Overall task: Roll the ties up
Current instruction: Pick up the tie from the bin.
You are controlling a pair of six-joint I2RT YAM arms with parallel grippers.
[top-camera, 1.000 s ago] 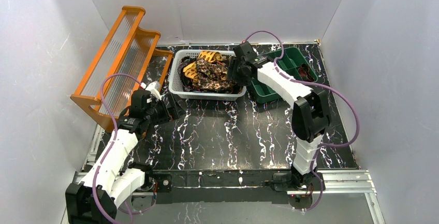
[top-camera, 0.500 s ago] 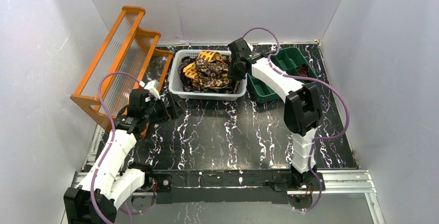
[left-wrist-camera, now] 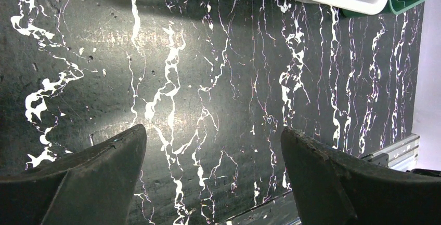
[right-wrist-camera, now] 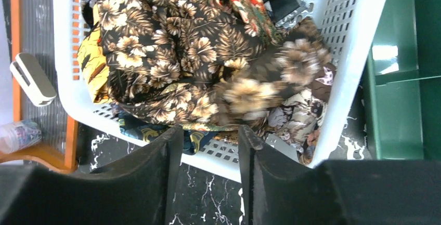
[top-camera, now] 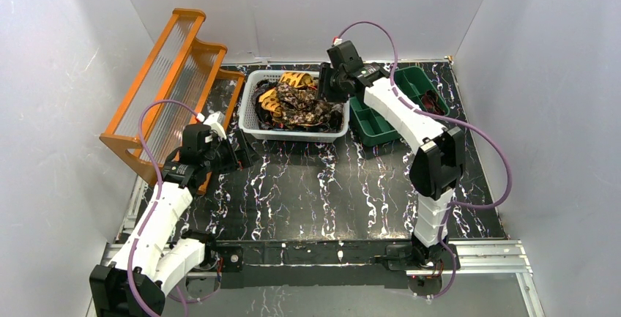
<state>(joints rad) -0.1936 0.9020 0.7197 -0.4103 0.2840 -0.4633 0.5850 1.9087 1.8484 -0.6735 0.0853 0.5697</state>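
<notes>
Many floral ties (right-wrist-camera: pixel 182 64) in white basket (right-wrist-camera: pixel 348 53), beside green bin (right-wrist-camera: pixel 400 116).

This is my lab test cell, not a home or a shop; plain white panels (top-camera: pixel 51 112) box in three sides of my table (top-camera: pixel 315 185), whose top is a black marbled sheet; my left arm (top-camera: pixel 165 207) and right arm (top-camera: pixel 399 116) are bolted to an aluminium rail (top-camera: pixel 483 255) at the near edge, with purple cables (top-camera: pixel 370 24) looping free; an orange rack (top-camera: pixel 168 68), a white basket (top-camera: pixel 293 134) and a green bin (top-camera: pixel 377 130) stand along the back.
</notes>
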